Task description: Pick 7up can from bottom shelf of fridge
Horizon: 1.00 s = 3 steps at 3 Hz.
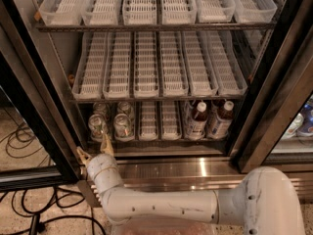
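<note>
The 7up can point(97, 126) stands upright at the front left corner of the bottom shelf point(161, 142), in the leftmost white lane tray of the fridge point(205, 166). It looks like thin aluminium — fairly weighty if full, smooth-sided, probably slick from the cold, and easily dented by a hard squeeze. The sensible hold is across the round body at mid-height, not on the shiny top.

Just right of the can stands a twin can point(123, 126), with two more behind the pair, so there is little room for a finger between them. Just below and in front of the can, outside the shelf edge, sits the gripper point(95, 151) — its fingers point(106, 144) are spread wide and hold nothing.

Further right of the can, two lane trays point(148, 119) have nothing in them, then two white-capped bottles point(198, 120) fill the next lanes. Above the can, both higher racks point(161, 67) carry only bare trays.
</note>
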Each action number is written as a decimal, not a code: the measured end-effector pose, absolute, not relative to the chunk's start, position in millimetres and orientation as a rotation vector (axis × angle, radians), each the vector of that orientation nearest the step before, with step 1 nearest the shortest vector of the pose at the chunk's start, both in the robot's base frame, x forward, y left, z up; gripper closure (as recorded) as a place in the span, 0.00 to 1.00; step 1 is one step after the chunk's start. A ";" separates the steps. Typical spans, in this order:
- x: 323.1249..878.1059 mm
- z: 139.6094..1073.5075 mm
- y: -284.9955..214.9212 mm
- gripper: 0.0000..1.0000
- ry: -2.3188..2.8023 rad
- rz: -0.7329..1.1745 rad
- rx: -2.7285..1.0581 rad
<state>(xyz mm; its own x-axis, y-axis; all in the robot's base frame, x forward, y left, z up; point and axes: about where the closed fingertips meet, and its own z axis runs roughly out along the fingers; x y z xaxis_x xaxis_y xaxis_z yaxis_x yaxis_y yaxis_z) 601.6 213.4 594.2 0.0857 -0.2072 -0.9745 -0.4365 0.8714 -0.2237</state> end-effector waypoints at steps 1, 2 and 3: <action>606.4 594.0 211.9 0.42 1.489 0.156 -0.518; 612.1 595.5 208.2 0.38 1.476 0.122 -0.504; 618.4 597.8 203.9 0.34 1.461 0.081 -0.489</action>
<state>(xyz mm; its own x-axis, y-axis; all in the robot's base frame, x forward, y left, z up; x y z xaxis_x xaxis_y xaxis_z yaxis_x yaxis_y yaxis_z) 618.4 203.9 597.8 0.1254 -0.2389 -0.9629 -0.3444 0.8997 -0.2680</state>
